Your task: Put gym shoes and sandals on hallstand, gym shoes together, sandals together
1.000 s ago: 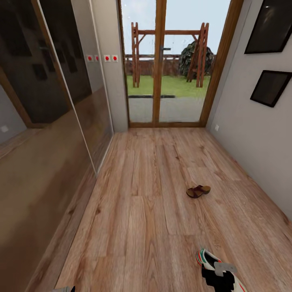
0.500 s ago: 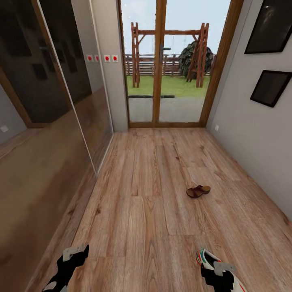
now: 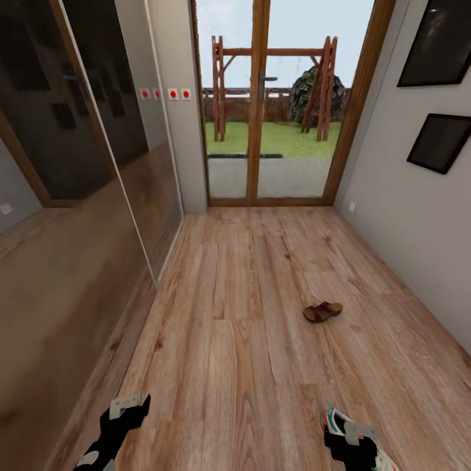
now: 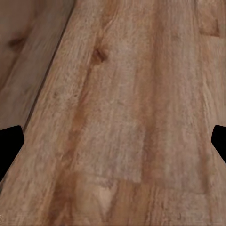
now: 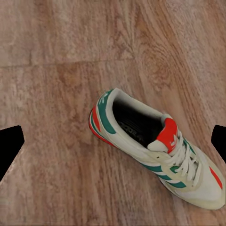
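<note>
Head view: a brown sandal lies on the floor toward the glass door; a white shoe sits under the right gripper.

Left wrist view: the left gripper's fingers are spread wide, empty.

Right wrist view: the green-striped shoe with its red tongue lies on its sole between wide-open fingers.

My left gripper is matte black with a pale grey metal bracket plate at its tip and a grey patch lower on the arm. My right gripper is the same blocky black with a matching grey angled plate. In both wrist views my fingertips appear as flat black wedges.
</note>
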Motion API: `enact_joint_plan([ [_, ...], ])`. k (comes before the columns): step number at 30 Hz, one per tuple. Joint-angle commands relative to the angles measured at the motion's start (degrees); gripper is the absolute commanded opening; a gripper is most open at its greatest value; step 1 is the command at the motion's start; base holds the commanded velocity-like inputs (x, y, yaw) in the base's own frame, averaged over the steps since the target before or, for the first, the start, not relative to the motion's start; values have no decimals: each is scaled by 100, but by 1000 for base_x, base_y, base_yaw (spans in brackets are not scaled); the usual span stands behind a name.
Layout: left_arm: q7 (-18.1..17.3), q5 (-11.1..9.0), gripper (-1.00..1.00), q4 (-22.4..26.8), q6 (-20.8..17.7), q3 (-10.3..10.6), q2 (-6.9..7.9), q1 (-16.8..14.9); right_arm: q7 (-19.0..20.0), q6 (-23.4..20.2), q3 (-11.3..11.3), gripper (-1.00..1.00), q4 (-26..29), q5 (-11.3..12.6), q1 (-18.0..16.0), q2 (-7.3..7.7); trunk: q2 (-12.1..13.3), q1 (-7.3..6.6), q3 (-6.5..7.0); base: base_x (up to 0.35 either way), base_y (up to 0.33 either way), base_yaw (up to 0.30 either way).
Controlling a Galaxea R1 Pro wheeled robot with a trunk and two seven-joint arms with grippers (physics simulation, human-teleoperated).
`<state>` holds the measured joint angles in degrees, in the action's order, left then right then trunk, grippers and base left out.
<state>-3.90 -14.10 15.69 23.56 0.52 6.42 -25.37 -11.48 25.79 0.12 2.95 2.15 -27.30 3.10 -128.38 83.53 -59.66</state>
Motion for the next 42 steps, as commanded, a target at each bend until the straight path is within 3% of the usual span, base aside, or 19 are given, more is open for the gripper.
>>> enact_joint_plan([
  [1,-41,-53,100,-6,12,10,1,-3,-3,22,5,100,-5,22,-3,-1,-2,1,-5,241,158,0],
  [14,-41,-32,100,-5,18,26,-1,-5,-3,22,5,100,-7,22,-3,-1,-2,1,-5,253,187,0],
  [24,-41,-32,100,-5,18,27,-1,-6,-3,22,5,100,-10,22,-3,-2,-2,1,-5,91,23,0],
  [42,-41,-32,100,-5,17,27,-1,-12,-3,22,5,100,-14,22,-3,-3,-2,1,-5,322,1,0],
])
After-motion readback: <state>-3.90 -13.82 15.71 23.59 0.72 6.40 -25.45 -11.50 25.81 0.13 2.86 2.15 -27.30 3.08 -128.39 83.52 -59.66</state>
